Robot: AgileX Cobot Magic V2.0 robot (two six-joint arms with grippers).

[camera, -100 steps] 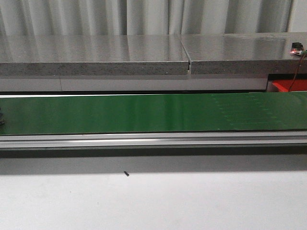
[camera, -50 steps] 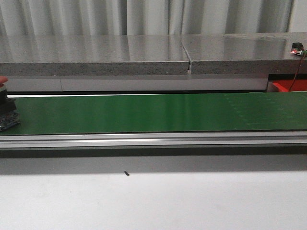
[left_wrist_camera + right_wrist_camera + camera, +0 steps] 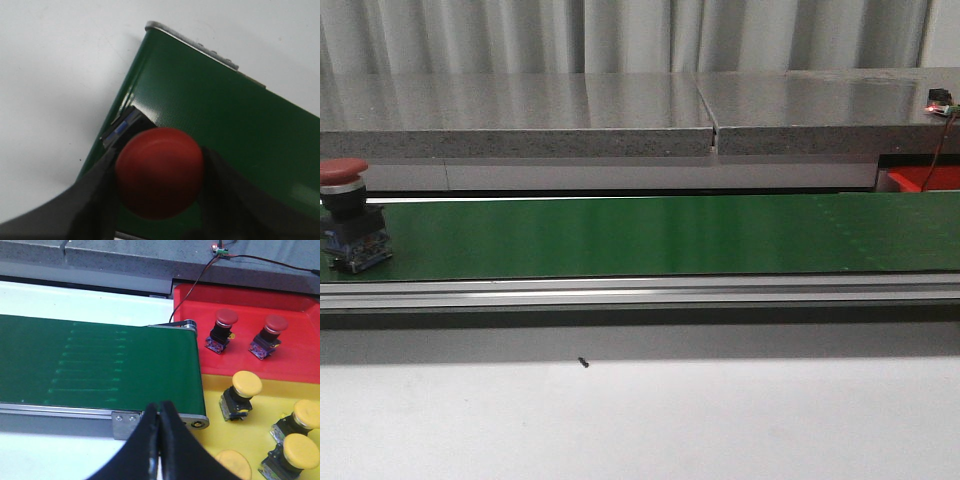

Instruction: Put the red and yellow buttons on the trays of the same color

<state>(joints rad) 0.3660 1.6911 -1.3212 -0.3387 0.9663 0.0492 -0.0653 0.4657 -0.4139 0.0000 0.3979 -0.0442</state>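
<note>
A red button [image 3: 345, 215] on a black and blue base stands upright at the far left of the green belt [image 3: 650, 235]. In the left wrist view another red button's cap [image 3: 160, 172] shows between the two dark fingers of my left gripper [image 3: 159, 167], which is closed on that button. My right gripper [image 3: 160, 410] is shut on nothing, over the belt's end [image 3: 195, 422]. Beside that end lie a red tray [image 3: 300, 365] holding two red buttons [image 3: 222, 327] [image 3: 270, 335] and a yellow tray [image 3: 260, 405] holding several yellow buttons [image 3: 242, 392]. Neither gripper shows in the front view.
A grey stone shelf [image 3: 520, 115] runs behind the belt, and a metal rail [image 3: 640, 292] along its front. White tabletop [image 3: 640, 420] lies in front with a small dark speck [image 3: 583, 362]. The red tray's corner [image 3: 925, 178] peeks in at the right.
The red button has come in from the left edge of the front view and moved right along the belt. My left gripper has moved up and sideways.
</note>
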